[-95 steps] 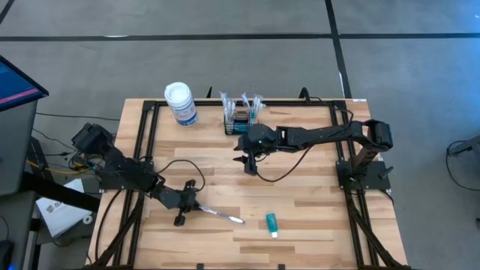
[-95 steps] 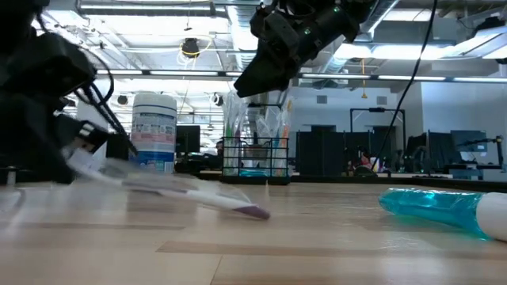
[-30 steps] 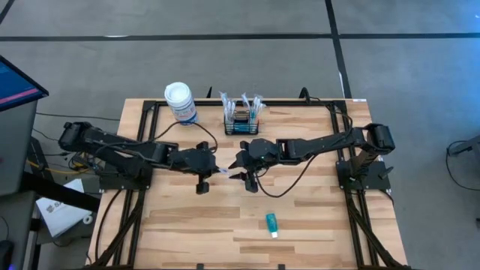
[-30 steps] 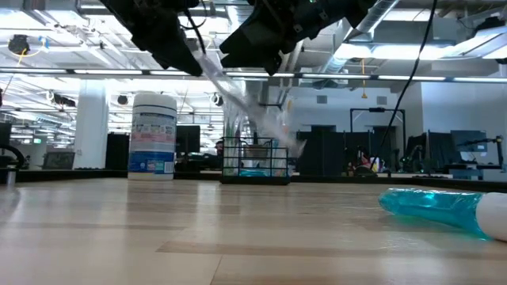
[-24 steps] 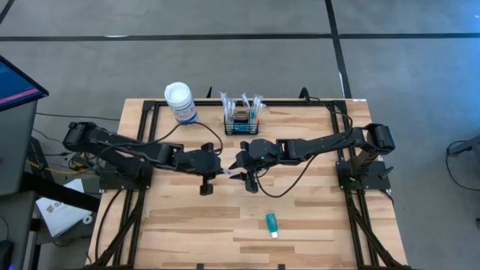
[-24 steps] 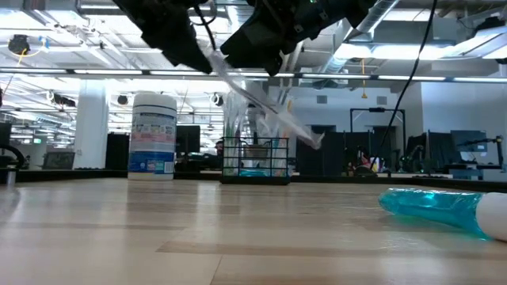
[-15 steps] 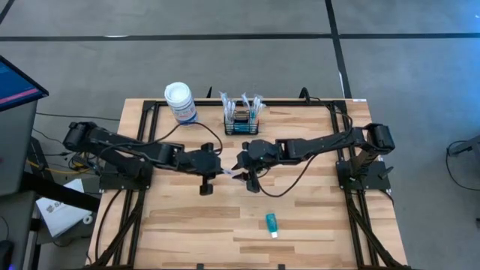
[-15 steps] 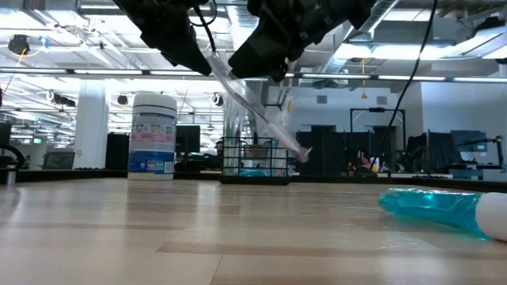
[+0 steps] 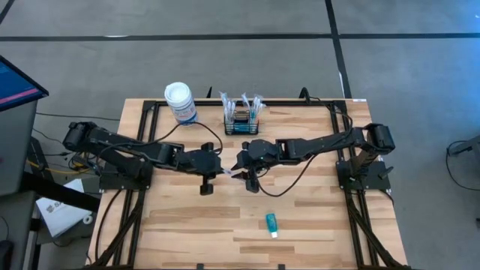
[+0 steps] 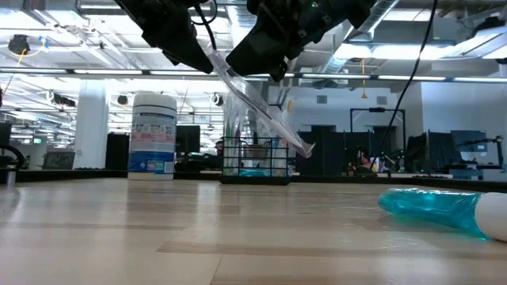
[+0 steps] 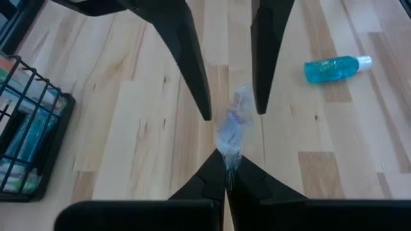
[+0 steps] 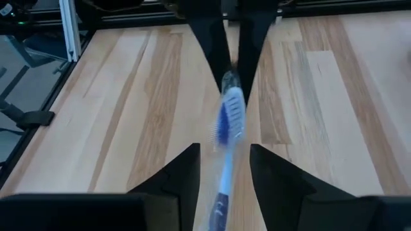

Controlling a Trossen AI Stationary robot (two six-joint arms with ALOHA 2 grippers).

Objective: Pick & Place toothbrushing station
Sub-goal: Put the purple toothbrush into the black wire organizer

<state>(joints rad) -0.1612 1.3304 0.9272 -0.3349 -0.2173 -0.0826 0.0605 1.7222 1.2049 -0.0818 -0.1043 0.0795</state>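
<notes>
The basket (image 9: 241, 122) sits at the table's far edge, centre. Nearer, mid-table, my left gripper (image 9: 218, 171) is clamped on a wrapped toothbrush (image 10: 261, 111). My right gripper (image 9: 241, 174), fingers apart, straddles its free end. I should close the right squarely before the left releases.

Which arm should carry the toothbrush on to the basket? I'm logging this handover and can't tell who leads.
Right, probably. The left gripper grips one end of the wrapped toothbrush, whose other end lies between the right gripper's open fingers, and that arm sits nearer the mesh basket.
</notes>
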